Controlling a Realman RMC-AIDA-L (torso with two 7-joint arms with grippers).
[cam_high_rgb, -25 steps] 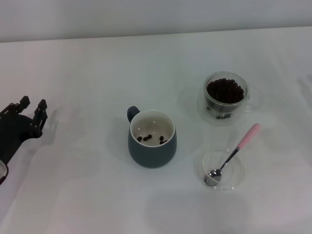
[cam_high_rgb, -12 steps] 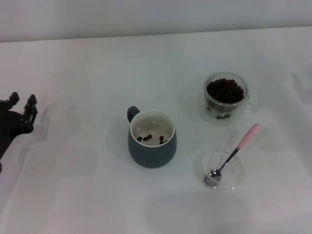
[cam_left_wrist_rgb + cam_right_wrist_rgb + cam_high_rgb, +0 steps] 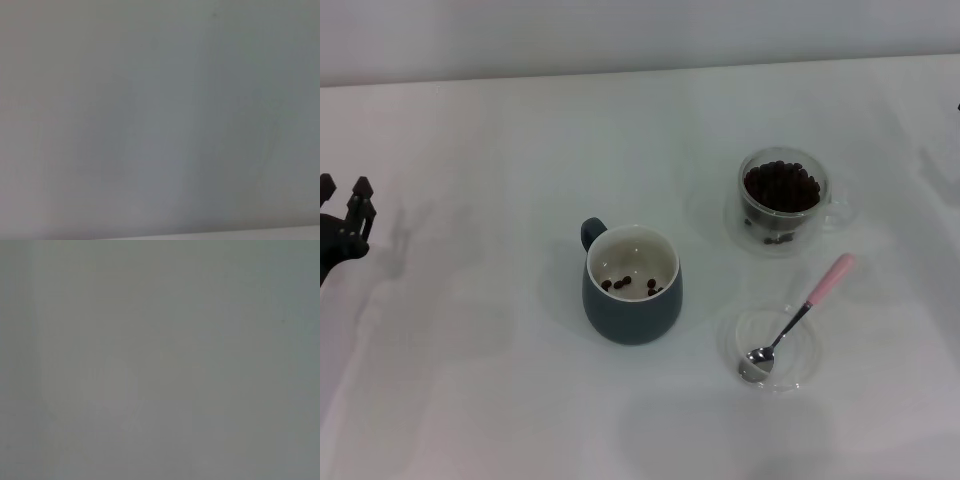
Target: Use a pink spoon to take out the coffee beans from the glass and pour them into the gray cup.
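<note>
Looking through the head camera, I see only the tip of the black left gripper (image 3: 342, 200) at the left edge of the picture; the rest of that arm is cut off. Two dark fingertips (image 3: 362, 190) stand apart from each other with a gap between them, so I read the fingers as spread and holding nothing. The right gripper does not appear in any picture. Both wrist cameras give me only a plain pale surface, and I cannot make out any object there.

From the left gripper, all the task things lie well apart, to its right side. Nearest to it is the dark blue-gray rounded ceramic mug with an off-white inside (image 3: 631, 286), upright, its loop handle turned toward the back left. A few small dark brown coffee beans (image 3: 626, 284) lie on its bottom. Farther right and farther back stands the clear double-walled glass cup (image 3: 783, 201), filled with many more dark beans. In front of the glass, a flat clear glass saucer (image 3: 798, 352) carries the small teaspoon with a shiny metal bowl and a light pink handle (image 3: 796, 318); its bowl rests in the saucer and its handle sticks out over the rim, pointing to the back right. Everything stands on a white table (image 3: 470, 380).
</note>
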